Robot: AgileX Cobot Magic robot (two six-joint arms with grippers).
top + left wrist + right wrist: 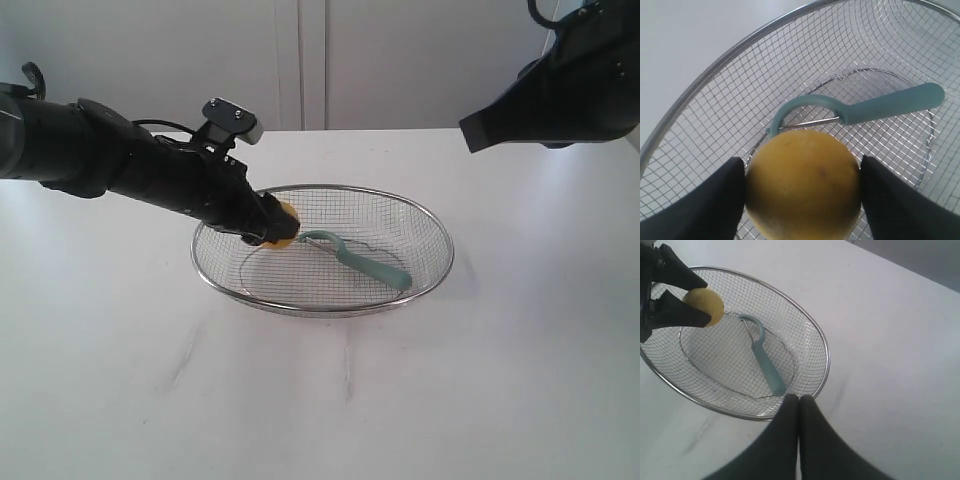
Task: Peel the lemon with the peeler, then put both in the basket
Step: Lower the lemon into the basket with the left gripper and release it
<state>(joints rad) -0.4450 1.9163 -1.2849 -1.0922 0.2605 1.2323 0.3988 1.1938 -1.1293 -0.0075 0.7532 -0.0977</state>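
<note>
your left tool (268, 230) pinches the lemon (802, 185) inside the basket (320, 312), peeler (880, 107) lying just beyond its tips; your right tool (799, 401), pressed together, hangs over the counter (500, 400).

the lemon (802, 182) is a warm yellow with a few tiny darker specks, no real pattern otherwise. the peeler (890, 106) is pale teal-green all over apart from a thin silver strip at the head. the basket (320, 309) is silver wire in a fine square grid with a shinier rim. left gripper (802, 172) and right gripper (799, 407) are both matte black. the table (450, 400) is plain white with a couple of faint grey smudges, and the wall (400, 60) is pale greyish white
</note>
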